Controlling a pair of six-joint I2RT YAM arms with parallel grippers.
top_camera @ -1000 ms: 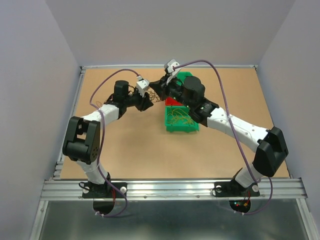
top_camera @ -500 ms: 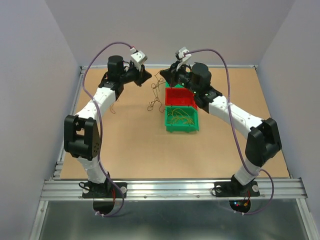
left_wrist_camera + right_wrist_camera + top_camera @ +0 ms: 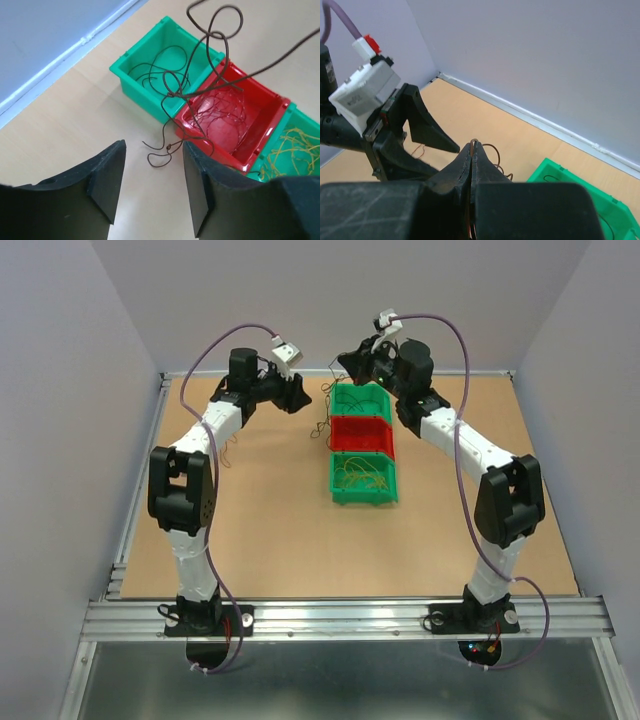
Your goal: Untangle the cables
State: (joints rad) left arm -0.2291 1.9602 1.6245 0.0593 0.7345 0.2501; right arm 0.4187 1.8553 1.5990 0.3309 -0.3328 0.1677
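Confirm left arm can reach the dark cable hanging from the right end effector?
Likely yes: left end effector is open, and the dark cable, pinched in the shut right end effector, dangles in front of it, nothing between.

Arms apart, tangle lifted
Left gripper (image 3: 297, 395) has opened; right gripper (image 3: 347, 362) has moved rearward, dark cables (image 3: 227, 52) now dangling by the far green bin (image 3: 144, 96).

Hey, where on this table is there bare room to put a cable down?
Widest bare table lies between the near green bin and the arm bases. Crowded at the far end: dark cables hang from the shut right gripper beside the red bin, the left gripper close by.
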